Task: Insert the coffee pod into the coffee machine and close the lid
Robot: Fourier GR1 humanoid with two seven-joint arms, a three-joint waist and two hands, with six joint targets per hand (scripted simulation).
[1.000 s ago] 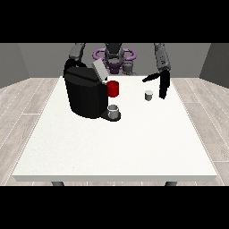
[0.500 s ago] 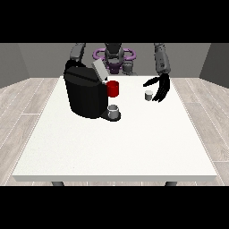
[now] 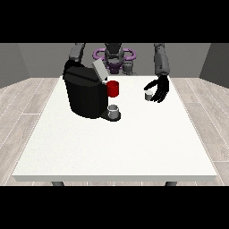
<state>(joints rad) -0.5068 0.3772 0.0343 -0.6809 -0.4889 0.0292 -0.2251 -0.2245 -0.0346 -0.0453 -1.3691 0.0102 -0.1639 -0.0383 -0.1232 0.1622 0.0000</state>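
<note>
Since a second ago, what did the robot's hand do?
The hand at the view's right swung in toward the small pod and now curves around it, fingers spread, not plainly holding it. The pod, the coffee machine with its lid up, the red cup and the grey cup stayed put.

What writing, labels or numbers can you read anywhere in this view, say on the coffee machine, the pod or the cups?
None can be read.
Coffee machine: plain black, no label or marking showing; raised lid plain grey.
Red cup: no print.
Grey cup under the machine's spout: no print.
Coffee pod beside the hand at the view's right: too small to tell.
</note>
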